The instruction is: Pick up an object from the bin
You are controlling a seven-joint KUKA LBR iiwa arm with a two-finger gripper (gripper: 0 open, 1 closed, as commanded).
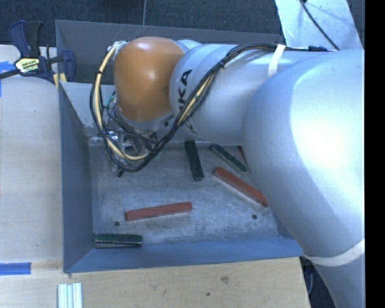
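My gripper hangs low over the far left part of the bin floor, mostly hidden under the arm's wrist. The nearest loose thing is a dark upright bar to its right. A red-brown flat bar lies below it on the floor, nearly level. A dark green bar rests along the near wall at the left corner. Nothing can be seen in the gripper.
To the right, a second dark green bar and a second red-brown bar lie slanted, partly under the arm. The arm covers the bin's right side and far wall.
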